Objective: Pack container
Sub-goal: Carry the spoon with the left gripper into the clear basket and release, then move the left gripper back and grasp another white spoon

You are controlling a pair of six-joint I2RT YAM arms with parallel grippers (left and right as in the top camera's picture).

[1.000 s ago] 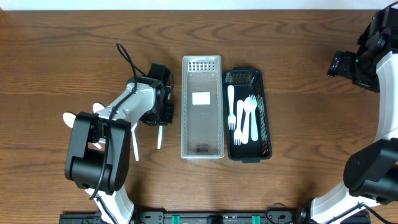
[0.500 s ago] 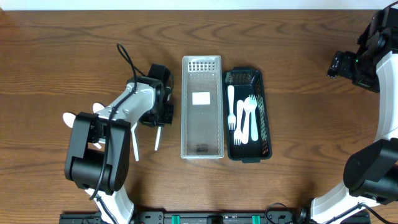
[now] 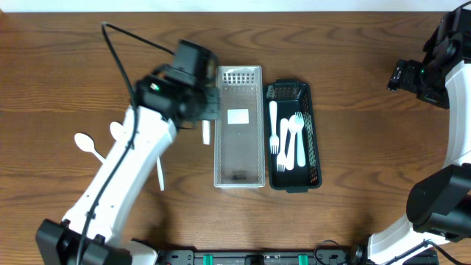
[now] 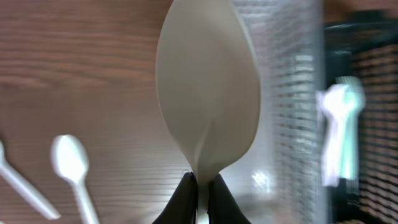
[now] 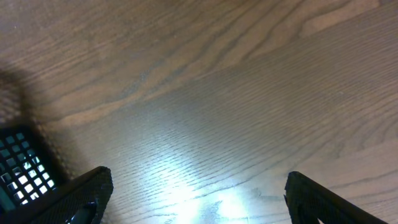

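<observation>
My left gripper (image 3: 207, 112) is shut on a white plastic spoon (image 4: 208, 93) and holds it up above the table, just left of the clear container (image 3: 238, 173). The spoon's handle end (image 3: 207, 133) hangs below the gripper in the overhead view. The clear container holds only a white label. The black basket (image 3: 315, 140) to its right holds white forks and a spoon (image 3: 287, 140). More white cutlery (image 3: 90, 144) lies on the table at the left. My right gripper (image 5: 199, 199) is open and empty over bare table at the far right.
A single white utensil (image 3: 160, 171) lies left of the clear container's near end. The left arm (image 3: 118, 177) stretches diagonally from the front left. The right arm (image 3: 441, 73) stands at the table's right edge.
My left gripper has lifted the spoon off the table and moved up and to the right, toward the clear container. The right arm has not moved.
</observation>
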